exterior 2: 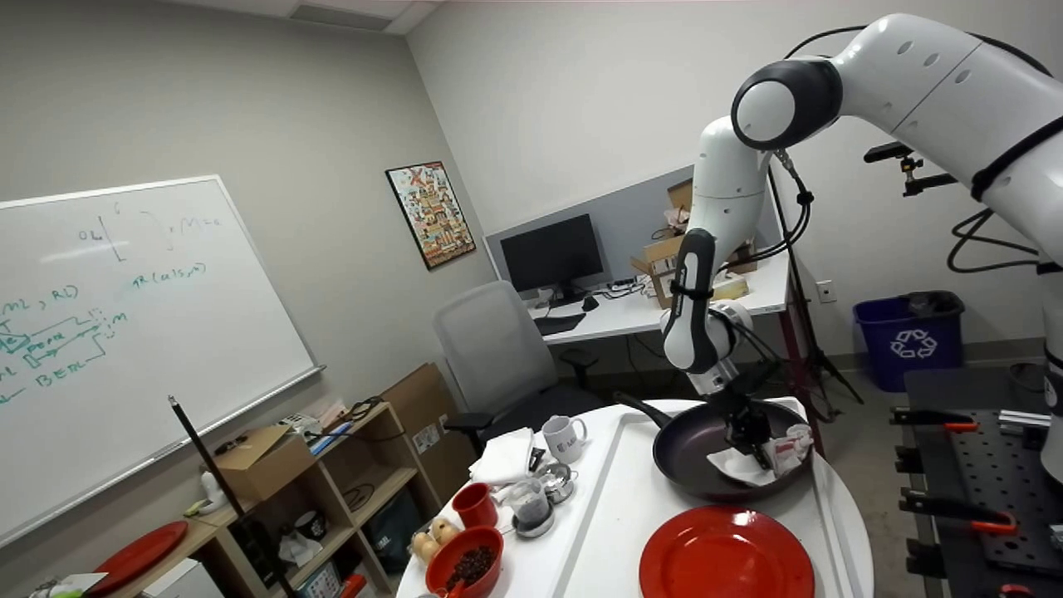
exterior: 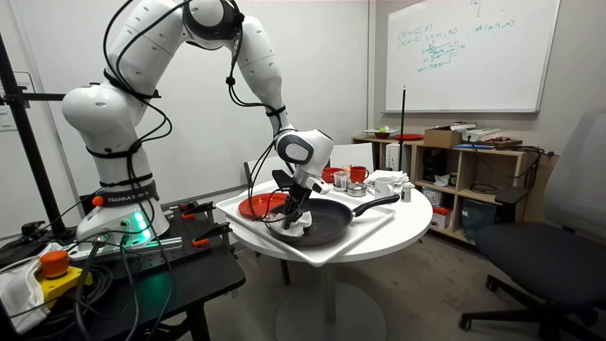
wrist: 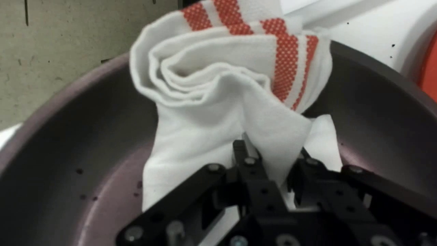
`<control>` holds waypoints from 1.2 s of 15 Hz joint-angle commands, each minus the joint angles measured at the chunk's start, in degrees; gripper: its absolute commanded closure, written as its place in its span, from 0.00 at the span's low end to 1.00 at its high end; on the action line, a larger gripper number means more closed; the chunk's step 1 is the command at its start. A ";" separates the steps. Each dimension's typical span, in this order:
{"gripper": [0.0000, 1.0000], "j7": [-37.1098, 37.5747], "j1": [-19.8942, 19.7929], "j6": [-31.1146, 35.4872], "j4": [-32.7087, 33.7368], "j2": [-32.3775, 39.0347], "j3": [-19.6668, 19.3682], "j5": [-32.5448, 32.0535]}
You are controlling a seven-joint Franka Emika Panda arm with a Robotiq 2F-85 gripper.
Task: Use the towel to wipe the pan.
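The pan [exterior: 331,218], black and round with a long dark handle, rests on a white tray in both exterior views. Inside it lies the towel [wrist: 201,119], white with red stripes, bunched in thick folds near the rim. My gripper [wrist: 272,150] reaches down into the pan and is shut on the towel, with a fold of cloth pinched between its fingers [wrist: 240,150]. Part of the cloth spreads flat under the gripper on the pan floor. A few dark specks dot the pan surface [wrist: 112,205] in the wrist view. The fingertips are partly hidden by cloth.
A red plate [exterior 2: 727,552] sits beside the pan on the tray [exterior 2: 614,507]. Along the table stand a white mug [exterior 2: 564,438], a red cup [exterior 2: 475,505], a red bowl [exterior 2: 490,544] of dark beans and a clear cup [exterior: 341,179]. The pan's handle [exterior: 376,204] points toward the mug.
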 commanded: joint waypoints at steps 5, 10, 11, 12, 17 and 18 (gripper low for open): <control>0.95 0.29 -5.02 -0.70 4.07 1.88 -1.27 7.96; 0.95 1.93 -4.84 -0.01 8.17 4.25 -1.15 10.81; 0.80 0.88 -4.62 -0.30 6.14 2.60 -1.81 9.48; 0.80 1.03 -4.63 -0.30 6.74 2.98 -1.75 9.70; 0.80 1.18 -4.64 -0.33 7.38 3.44 -1.69 9.90; 0.95 1.18 -4.64 -0.33 7.38 3.44 -1.69 9.91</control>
